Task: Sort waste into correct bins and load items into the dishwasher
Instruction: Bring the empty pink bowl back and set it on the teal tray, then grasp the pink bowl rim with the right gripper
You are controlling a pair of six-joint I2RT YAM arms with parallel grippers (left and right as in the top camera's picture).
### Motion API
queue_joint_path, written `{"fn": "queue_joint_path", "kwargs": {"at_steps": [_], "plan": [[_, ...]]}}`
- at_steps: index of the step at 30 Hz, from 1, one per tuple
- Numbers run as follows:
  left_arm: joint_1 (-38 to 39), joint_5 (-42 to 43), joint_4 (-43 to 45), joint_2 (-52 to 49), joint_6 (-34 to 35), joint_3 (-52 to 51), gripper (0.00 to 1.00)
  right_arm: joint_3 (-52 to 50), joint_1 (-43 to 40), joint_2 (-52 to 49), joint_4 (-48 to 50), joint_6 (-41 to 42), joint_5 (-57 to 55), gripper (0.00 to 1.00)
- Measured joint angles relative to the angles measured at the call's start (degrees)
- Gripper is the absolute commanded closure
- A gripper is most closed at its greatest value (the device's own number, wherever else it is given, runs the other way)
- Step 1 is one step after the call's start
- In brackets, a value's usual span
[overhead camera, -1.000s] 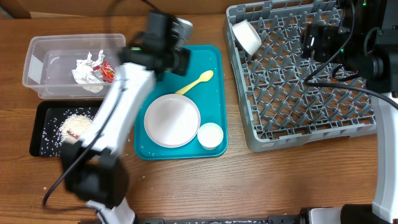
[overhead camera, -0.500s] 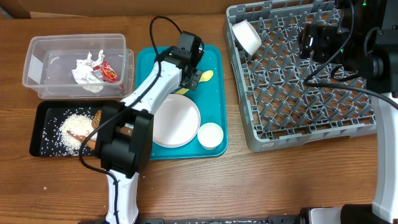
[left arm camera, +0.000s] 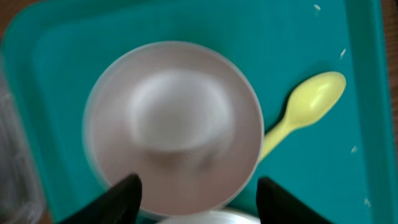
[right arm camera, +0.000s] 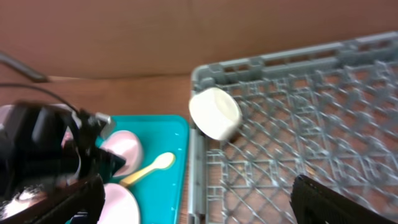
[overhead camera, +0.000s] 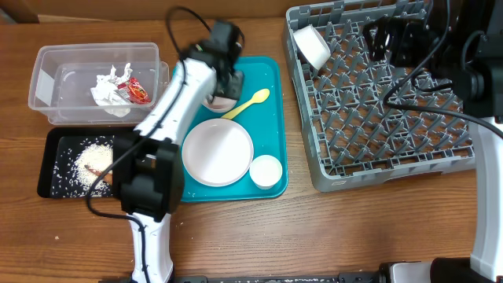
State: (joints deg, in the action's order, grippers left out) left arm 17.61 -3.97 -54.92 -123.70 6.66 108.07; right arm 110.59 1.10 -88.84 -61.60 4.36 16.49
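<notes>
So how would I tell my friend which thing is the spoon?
Find the teal serving tray on the wooden table, left of the big grey dish rack. In its far half, beside a white bowl and behind the white round plate, lies the spoon. It's the only pale yellow, long thing there; the bowl, plate and small cup are all white and round.

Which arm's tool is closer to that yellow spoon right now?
Left. Its tool hangs over the bowl on the teal tray, right beside the spoon; the right tool is off over the grey rack.
</notes>
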Motion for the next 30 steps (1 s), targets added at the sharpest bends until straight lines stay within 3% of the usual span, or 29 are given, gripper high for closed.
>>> {"fn": "queue_joint_path", "kwargs": {"at_steps": [5, 10, 18, 26, 30], "plan": [[-8.0, 6.1, -13.8, 0.5, 6.0, 17.3, 0.39, 0.1, 5.6, -3.4, 8.7, 3.5, 2.1, 0.07], [-18.4, 13.2, -23.4, 2.9, 8.2, 29.4, 0.38, 0.1, 17.1, -15.3, 17.8, 10.1, -1.5, 0.08], [-22.7, 15.2, -28.8, 6.1, 6.7, 32.0, 0.38, 0.1, 27.7, -33.7, 25.1, 18.9, -10.1, 0.22], [-22.7, 14.9, -30.0, 6.1, 6.5, 32.0, 0.38, 0.0, 28.5, -43.6, 27.4, 21.8, -10.5, 0.4], [-22.7, 14.8, -30.0, 6.1, 6.5, 32.0, 0.37, 0.0, 28.5, -46.7, 27.2, 22.2, -9.2, 0.57]]}}
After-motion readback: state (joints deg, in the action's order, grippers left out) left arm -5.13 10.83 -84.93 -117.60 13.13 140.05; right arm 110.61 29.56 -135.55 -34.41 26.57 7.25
